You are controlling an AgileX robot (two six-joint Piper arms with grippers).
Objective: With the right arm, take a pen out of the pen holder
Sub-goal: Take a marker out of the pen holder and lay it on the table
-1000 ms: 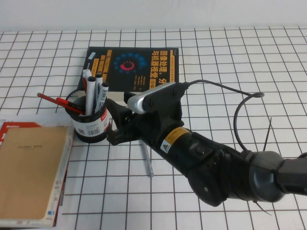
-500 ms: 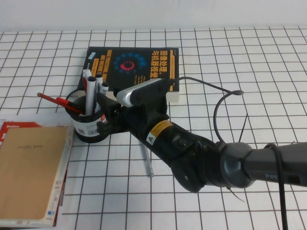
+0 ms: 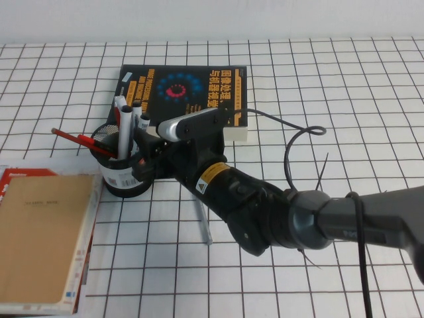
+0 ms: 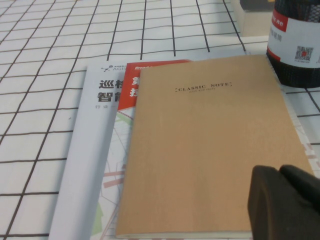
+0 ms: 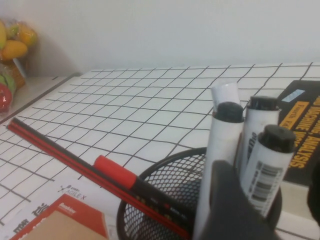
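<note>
The black mesh pen holder (image 3: 122, 173) stands left of centre and holds three white markers with black caps (image 3: 126, 129) and a red pen (image 3: 78, 140) that leans out to the left. My right gripper (image 3: 142, 159) is at the holder's right rim, open. In the right wrist view the barcode marker (image 5: 268, 162) stands between the two dark fingers (image 5: 231, 207), with no pad pressing on it; the other markers (image 5: 220, 145) rise just beyond. My left gripper (image 4: 286, 206) hovers short of the brown notebook (image 4: 210, 145), its fingers together and empty.
A dark book (image 3: 189, 91) lies behind the holder. The brown notebook (image 3: 40, 232) rests on red and white booklets at the left front. A grey pen (image 3: 203, 222) lies on the table under my right arm. Fruit (image 5: 12, 45) sits far off.
My right arm has pushed left toward the holder, bringing the open gripper from beside the cup up to the markers. Holder and pens have not moved.
</note>
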